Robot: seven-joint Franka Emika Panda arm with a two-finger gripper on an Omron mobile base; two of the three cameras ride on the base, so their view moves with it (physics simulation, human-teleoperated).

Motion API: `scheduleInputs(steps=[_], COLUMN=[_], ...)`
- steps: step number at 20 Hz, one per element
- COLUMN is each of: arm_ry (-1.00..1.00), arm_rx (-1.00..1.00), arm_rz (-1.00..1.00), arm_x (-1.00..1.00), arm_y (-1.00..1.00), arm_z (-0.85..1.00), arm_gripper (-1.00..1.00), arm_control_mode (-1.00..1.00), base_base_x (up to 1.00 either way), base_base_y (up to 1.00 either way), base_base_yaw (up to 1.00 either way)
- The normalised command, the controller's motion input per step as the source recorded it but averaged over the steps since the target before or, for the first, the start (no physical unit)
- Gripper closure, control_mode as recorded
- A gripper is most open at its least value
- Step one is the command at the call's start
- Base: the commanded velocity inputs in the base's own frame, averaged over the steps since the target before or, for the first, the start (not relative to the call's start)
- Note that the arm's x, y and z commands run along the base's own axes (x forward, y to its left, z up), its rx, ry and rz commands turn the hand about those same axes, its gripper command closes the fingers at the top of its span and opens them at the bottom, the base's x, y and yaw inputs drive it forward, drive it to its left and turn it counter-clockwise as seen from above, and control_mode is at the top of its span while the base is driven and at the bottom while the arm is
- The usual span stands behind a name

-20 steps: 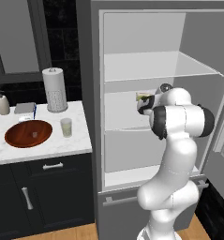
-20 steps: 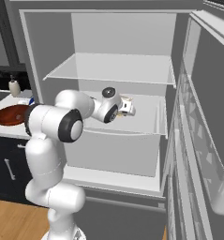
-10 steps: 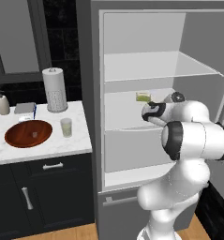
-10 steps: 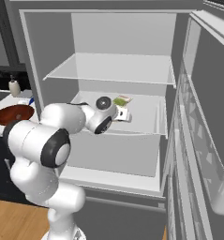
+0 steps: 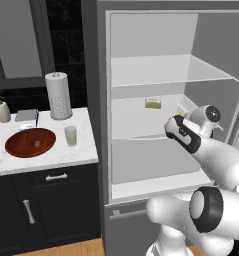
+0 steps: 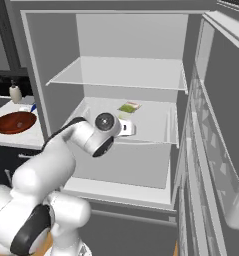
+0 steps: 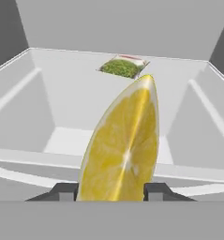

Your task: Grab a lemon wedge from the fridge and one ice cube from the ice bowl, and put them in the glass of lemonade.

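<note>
Claw: the gripper (image 7: 111,191) is clamped on the lemon wedge (image 7: 123,150), one dark fingertip (image 7: 64,191) pressed against each side of its lower end.
Held thing: the wedge stands up between the fingers, cut face toward the hand camera, pointed tip farthest from the claw.
Handling, as a judgement: light, soft and wet-skinned; the flesh would bruise under a hard squeeze, and the rind could slip in a loose one. A moderate grip across the thick middle, rind against the pads, looks safest.
Grip point now: low on the wedge, near its base, so most of its length projects free beyond the fingertips and could pivot if bumped.
Just beyond the claw: the white tub-like shelf of the fridge (image 5: 141,120), its walls rising on both sides of the wedge.
Farther ahead of the claw: a small packet of greens (image 7: 123,66) lying on the shelf floor near the back wall, well apart from the wedge.
Above the claw: a clear glass shelf (image 6: 121,72).
Away to the claw's left, outside the fridge: the marble counter (image 5: 51,155) with the glass of lemonade (image 5: 70,135), just beside it the reddish-brown ice bowl (image 5: 30,142), and behind them a paper-towel roll (image 5: 58,95) and a soap dispenser (image 5: 2,109).
Ice: a pale speck sits in the bowl; too small to count cubes.
Stage, judged: wedge secured; carrying it to the glass is not yet done.
</note>
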Motion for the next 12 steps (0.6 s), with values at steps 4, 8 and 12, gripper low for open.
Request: scheduleInputs(steps=[4, 8, 12], arm_ry=[0.25, 0.33, 0.2], arm_rx=[-0.02, -0.03, -0.03], arm_rz=[0.23, 0.22, 0.16], arm_x=[-0.71, -0.83, -1.0], arm_y=[0.2, 0.28, 0.26], arm_z=[1.0, 0.73, 0.02], arm_gripper=[1.0, 1.0, 1.0], arm_control_mode=[-1.0, -1.0, -1.0], base_base_x=[0.0, 0.0, 0.0], base_base_y=[0.0, 0.0, 0.0], base_base_yaw=[0.0, 0.0, 0.0])
